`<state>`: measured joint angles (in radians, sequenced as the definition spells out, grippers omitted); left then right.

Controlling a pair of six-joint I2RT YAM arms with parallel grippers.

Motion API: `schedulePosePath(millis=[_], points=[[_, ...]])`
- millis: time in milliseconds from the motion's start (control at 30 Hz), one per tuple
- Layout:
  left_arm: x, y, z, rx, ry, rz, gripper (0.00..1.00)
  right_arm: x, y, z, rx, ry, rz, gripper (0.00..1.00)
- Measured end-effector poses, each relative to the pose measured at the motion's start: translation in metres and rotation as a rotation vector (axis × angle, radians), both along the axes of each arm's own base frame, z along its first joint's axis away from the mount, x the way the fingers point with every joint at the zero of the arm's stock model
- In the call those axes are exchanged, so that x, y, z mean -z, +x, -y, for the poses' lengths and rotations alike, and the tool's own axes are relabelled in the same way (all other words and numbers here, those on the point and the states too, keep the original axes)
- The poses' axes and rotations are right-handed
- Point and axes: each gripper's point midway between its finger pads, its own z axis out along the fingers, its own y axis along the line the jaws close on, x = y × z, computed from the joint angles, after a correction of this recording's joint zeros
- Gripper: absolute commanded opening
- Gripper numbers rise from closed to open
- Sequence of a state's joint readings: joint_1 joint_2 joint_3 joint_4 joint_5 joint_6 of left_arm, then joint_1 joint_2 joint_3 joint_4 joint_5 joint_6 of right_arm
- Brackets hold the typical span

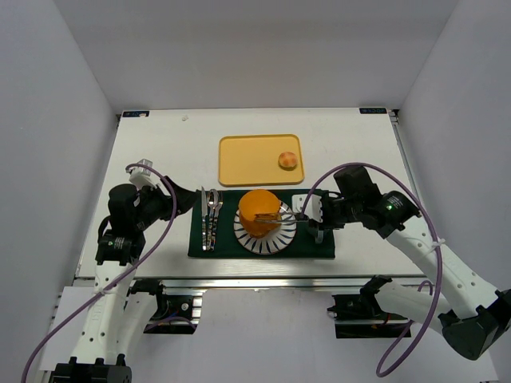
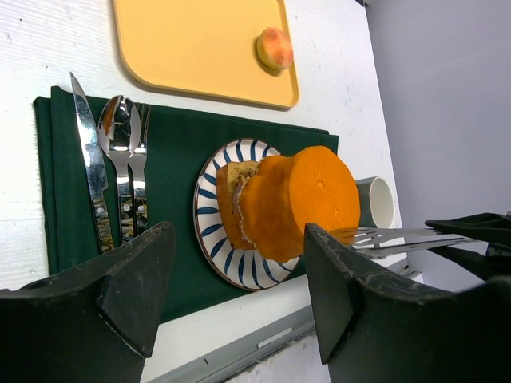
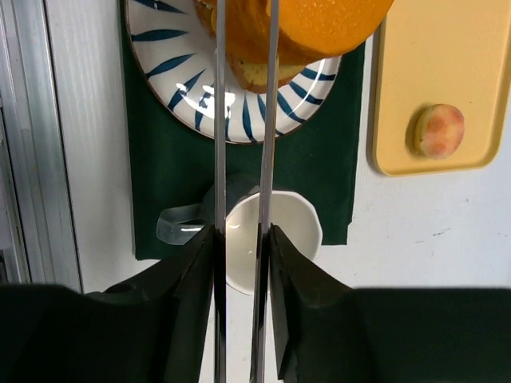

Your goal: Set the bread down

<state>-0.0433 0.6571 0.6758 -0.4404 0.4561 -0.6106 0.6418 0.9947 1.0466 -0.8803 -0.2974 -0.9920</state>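
A blue-striped plate (image 1: 254,243) sits on a dark green mat. On it stands a tan bread slice (image 2: 228,199) with a brown crust, also seen in the right wrist view (image 3: 257,73). A thick round orange piece (image 2: 307,199) leans over it and hides most of it; I make out no second slice. My right gripper (image 3: 242,239) is shut on metal tongs (image 3: 269,120), whose tips reach the orange piece. My left gripper (image 2: 235,271) is open and empty, left of the plate by the cutlery.
A yellow tray (image 1: 243,159) behind the mat holds a small orange-pink ball (image 1: 287,160). A knife, spoon and fork (image 2: 120,159) lie on the mat's left side. A white-lined mug (image 3: 302,227) stands right of the plate, under the tongs. The table's front rail is close below.
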Motion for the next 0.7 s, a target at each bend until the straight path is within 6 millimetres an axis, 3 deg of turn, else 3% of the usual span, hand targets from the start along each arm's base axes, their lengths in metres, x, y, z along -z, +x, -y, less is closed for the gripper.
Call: schedulePosePath(millis=[167, 433, 700], points=[[0.000, 0.000, 0.000, 0.000, 0.000, -0.002, 0.75, 0.007, -0.004, 0.003, -0.007, -0.019, -0.016, 0.49], [0.001, 0.000, 0.000, 0.000, 0.000, -0.003, 0.75, 0.005, -0.007, 0.001, -0.018, -0.001, -0.022, 0.49], [0.002, 0.001, 0.000, 0.000, 0.000, -0.007, 0.75, -0.024, -0.011, -0.003, -0.004, 0.094, 0.034, 0.48]])
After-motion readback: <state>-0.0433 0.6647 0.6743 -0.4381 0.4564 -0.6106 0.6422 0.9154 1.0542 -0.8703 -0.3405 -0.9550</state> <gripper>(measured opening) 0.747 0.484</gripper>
